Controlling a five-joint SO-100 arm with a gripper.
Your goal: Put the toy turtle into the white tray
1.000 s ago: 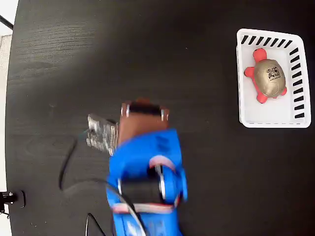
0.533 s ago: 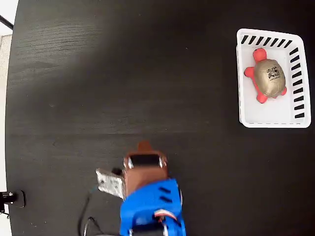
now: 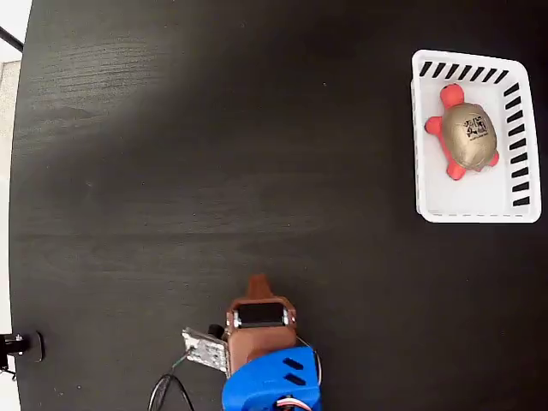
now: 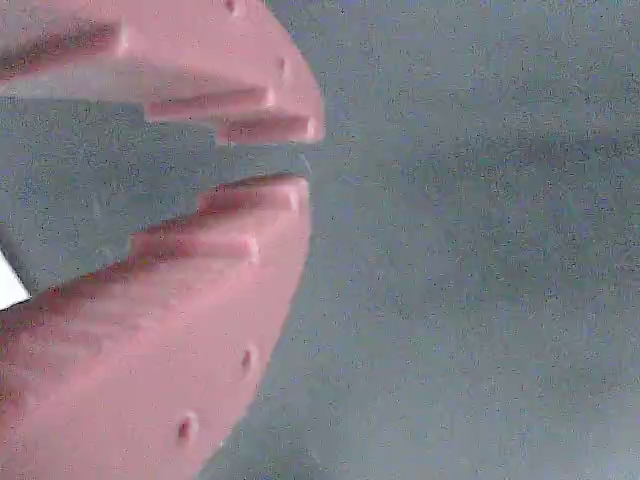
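The toy turtle (image 3: 467, 134), with a tan-gold shell and red head and flippers, lies inside the white tray (image 3: 425, 184) at the upper right of the fixed view, its head toward the tray's far slotted wall. My gripper (image 3: 257, 282) sits far from it at the bottom centre of the black table, on the blue arm. In the wrist view the two pink fingers (image 4: 180, 330) of the gripper (image 4: 308, 155) lie almost together with only a thin slit between their tips and nothing held. Neither turtle nor tray shows in the wrist view.
The black table (image 3: 214, 154) stretches between the arm and the tray. A thin cable (image 3: 163, 394) curls beside the arm's base at the bottom edge. A small dark clamp (image 3: 17, 347) sits at the table's left edge.
The arm has pulled back toward the bottom edge of the fixed view, folding in. The turtle and tray have stayed where they were.
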